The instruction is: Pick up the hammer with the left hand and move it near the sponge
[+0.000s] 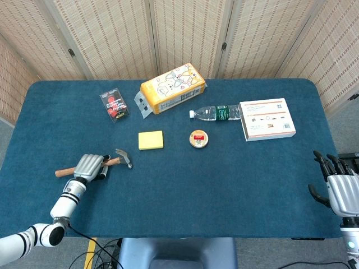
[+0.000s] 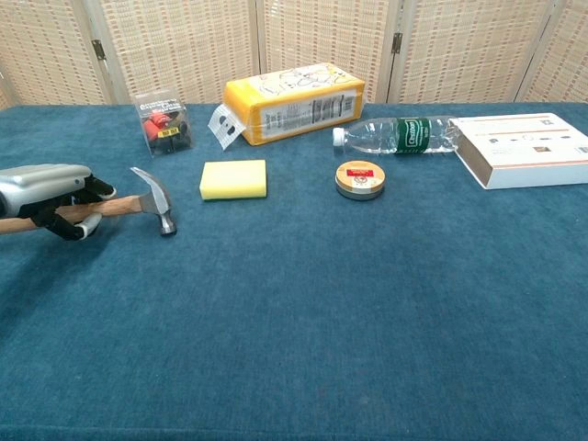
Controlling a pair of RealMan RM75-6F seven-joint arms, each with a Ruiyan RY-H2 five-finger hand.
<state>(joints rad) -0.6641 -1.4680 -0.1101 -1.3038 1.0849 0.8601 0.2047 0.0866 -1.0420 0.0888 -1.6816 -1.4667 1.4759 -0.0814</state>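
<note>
My left hand (image 1: 90, 166) (image 2: 50, 195) grips the wooden handle of the hammer (image 1: 120, 158) (image 2: 154, 203) at the table's left front. The handle slants up toward the steel head, which points toward the yellow sponge (image 1: 151, 140) (image 2: 233, 179). The head is a short way to the left of and in front of the sponge, not touching it. My right hand (image 1: 340, 188) hangs open past the table's right front corner, holding nothing; only the head view shows it.
Behind the sponge lie a yellow carton (image 1: 171, 88) (image 2: 292, 101) and a small clear box of red and black items (image 1: 114, 105) (image 2: 162, 122). A round tin (image 1: 198, 138) (image 2: 359, 179), a water bottle (image 1: 217, 112) (image 2: 398, 136) and a white box (image 1: 267, 119) (image 2: 525, 149) sit to the right.
</note>
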